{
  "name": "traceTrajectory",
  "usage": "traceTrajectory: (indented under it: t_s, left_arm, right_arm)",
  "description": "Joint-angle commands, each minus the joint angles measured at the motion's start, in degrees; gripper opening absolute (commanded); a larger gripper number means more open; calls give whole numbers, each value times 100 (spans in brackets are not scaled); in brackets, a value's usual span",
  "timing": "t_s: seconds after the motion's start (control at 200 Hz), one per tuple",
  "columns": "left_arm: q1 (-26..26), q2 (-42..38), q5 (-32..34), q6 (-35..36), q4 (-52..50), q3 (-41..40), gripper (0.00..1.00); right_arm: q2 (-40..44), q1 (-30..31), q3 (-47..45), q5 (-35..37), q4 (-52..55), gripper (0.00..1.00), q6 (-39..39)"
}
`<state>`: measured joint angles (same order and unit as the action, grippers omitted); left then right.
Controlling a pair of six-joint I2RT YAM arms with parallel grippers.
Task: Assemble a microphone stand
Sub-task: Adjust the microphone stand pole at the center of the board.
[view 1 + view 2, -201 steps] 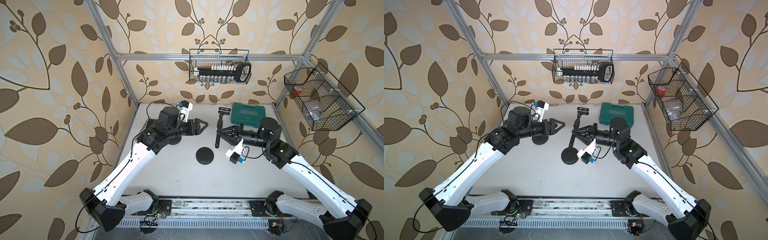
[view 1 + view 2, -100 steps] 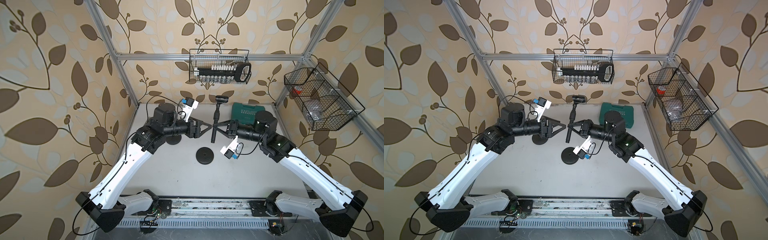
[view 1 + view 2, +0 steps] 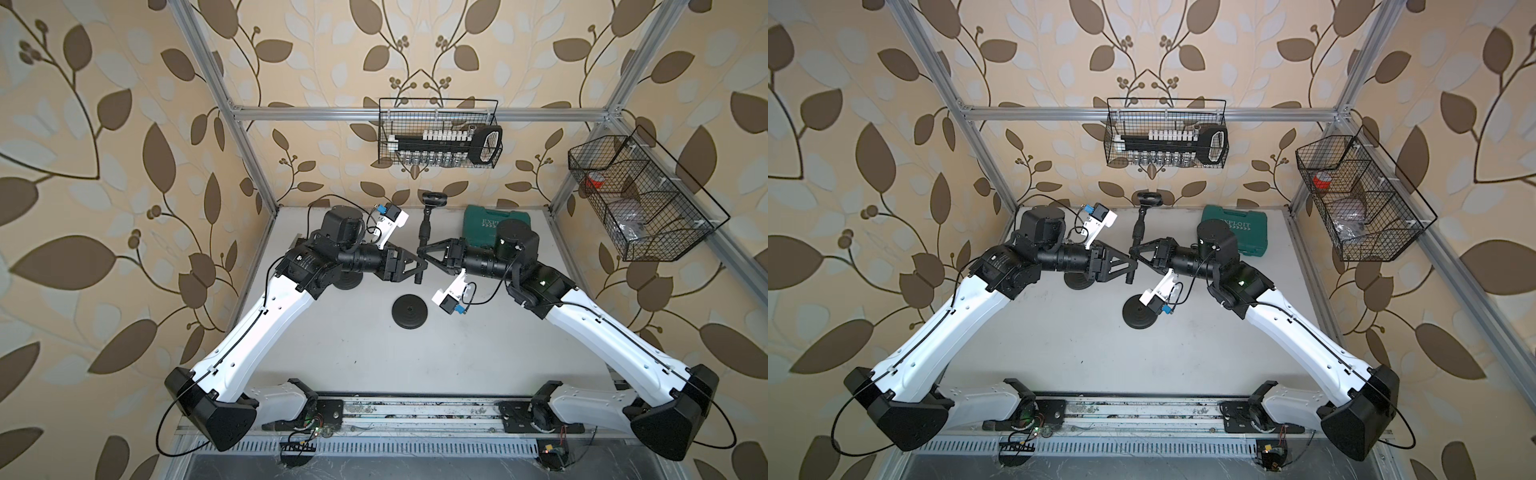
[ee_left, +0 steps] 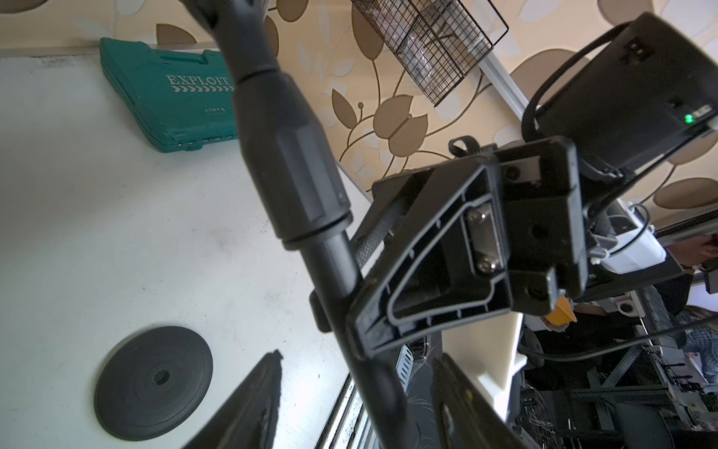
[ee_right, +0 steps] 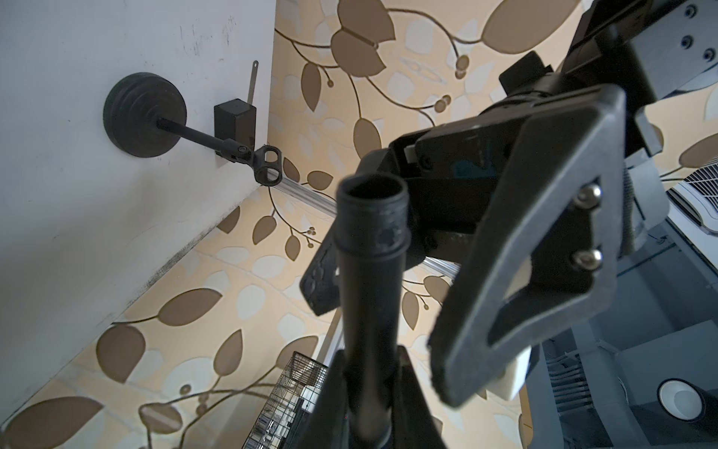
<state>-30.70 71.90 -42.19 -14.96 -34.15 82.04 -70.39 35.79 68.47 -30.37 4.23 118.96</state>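
Observation:
A black stand pole (image 3: pixel 424 226) with a mic clip (image 3: pixel 433 199) on its back end is held nearly level over the table, seen in both top views. My right gripper (image 3: pixel 422 250) is shut on its lower shaft (image 5: pixel 369 272). My left gripper (image 3: pixel 421 267) faces it from the other side, just nearer the pole's free end. In the left wrist view the pole (image 4: pixel 295 155) runs between my left fingers (image 4: pixel 252 400) with a gap on each side, so the left gripper (image 4: pixel 357 396) is open. The loose round base (image 3: pixel 410 311) lies flat on the table below, its centre hole (image 4: pixel 160 376) showing.
A second stand (image 5: pixel 143 114), put together with pole and clip, stands behind the left arm; its base (image 3: pixel 347 283) peeks out under that arm. A green tool case (image 3: pixel 482 224) lies at the back right. Wire baskets (image 3: pixel 438 137) (image 3: pixel 640 199) hang on the walls.
The right gripper still holds the pole off the table and has turned it a little. The left gripper came in around the lower shaft and its jaws have narrowed.

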Motion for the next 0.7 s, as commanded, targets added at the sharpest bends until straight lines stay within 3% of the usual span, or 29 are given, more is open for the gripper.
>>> traceTrajectory:
  t_s: [0.0,0.245,0.415,0.53,0.61,0.695]
  left_arm:
    - [-2,-28,-286,91,2,198,59]
    - [1,157,-579,-274,129,251,32]
    - [1,261,-697,-558,280,245,24]
    - [2,297,-771,-687,310,261,11]
    - [-3,285,-752,-739,325,258,0]
    - [1,238,-476,-911,442,203,0]
  right_arm:
    - [-41,31,179,73,-263,0,2807]
    - [-54,33,138,146,-337,1,2871]
    - [-31,26,118,137,-370,6,2895]
    - [-2,36,89,167,-421,7,2905]
    - [8,37,97,180,-440,13,2839]
    - [14,55,114,145,-486,28,2476]
